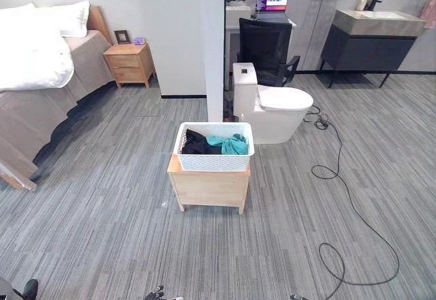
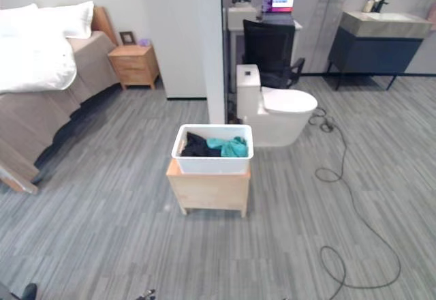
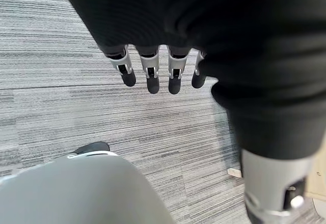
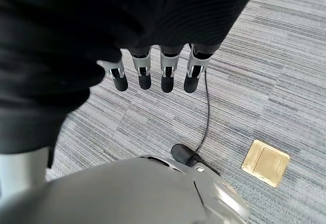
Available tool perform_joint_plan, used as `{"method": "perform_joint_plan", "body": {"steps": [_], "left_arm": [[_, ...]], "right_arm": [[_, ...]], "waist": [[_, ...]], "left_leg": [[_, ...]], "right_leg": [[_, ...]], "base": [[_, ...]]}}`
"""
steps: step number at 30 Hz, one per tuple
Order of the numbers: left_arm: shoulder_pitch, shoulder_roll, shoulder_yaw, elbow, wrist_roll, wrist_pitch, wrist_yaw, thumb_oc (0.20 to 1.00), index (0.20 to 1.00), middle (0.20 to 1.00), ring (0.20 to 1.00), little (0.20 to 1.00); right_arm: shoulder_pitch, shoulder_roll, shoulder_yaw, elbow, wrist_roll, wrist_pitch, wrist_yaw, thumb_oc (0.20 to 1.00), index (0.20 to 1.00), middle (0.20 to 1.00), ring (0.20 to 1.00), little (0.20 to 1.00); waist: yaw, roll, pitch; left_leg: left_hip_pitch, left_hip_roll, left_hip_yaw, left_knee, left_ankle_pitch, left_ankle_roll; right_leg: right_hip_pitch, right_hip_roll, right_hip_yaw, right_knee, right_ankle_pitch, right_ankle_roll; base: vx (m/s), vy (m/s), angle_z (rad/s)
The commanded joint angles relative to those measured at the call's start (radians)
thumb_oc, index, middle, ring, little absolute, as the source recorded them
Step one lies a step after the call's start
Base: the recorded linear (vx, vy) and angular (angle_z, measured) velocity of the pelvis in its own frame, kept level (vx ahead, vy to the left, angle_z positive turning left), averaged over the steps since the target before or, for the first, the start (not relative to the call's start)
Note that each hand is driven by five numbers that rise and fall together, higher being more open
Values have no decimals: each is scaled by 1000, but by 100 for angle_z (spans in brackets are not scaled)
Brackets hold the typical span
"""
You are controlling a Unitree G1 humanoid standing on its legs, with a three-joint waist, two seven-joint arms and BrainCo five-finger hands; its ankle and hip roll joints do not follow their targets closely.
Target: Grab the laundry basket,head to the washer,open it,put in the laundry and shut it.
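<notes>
White laundry basket (image 1: pixel 214 157) on wooden stand (image 1: pixel 208 187), clothes (image 1: pixel 216 143) partly hidden

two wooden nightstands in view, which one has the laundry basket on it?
The nearer one, mid-floor before the toilet, carries the white basket. The one by the bed holds just a small frame and a small purple item.

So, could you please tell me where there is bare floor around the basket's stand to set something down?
Open carpet lies in front of the wooden stand and to its left, toward the bed. Behind the laundry basket it is tight: the wall end and toilet crowd in. To the right, a black cable snakes across the floor.
</notes>
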Motion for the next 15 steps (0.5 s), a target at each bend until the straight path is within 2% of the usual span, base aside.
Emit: {"method": "perform_joint_plan", "body": {"steps": [1, 15], "left_arm": [[-67, 26, 6, 61, 19, -27, 7, 1000, 1000, 1000, 1000, 1000], [-80, 19, 10, 63, -4, -25, 15, 1000, 1000, 1000, 1000, 1000]], "right_arm": [[-15, 9, 54, 65, -25, -20, 9, 1000, 1000, 1000, 1000, 1000], [-5, 12, 44, 88, -25, -15, 2, 1000, 1000, 1000, 1000, 1000]], "waist": [[1, -49, -18], [-3, -52, -17]], "left_leg": [[-46, 44, -69, -16, 0, -66], [-52, 49, -77, -16, 5, -70]], "right_leg": [[27, -146, -10, 7, -66, 145], [26, -140, -15, 7, -72, 141]], "base": [[-7, -3, 9], [0, -7, 3]]}}
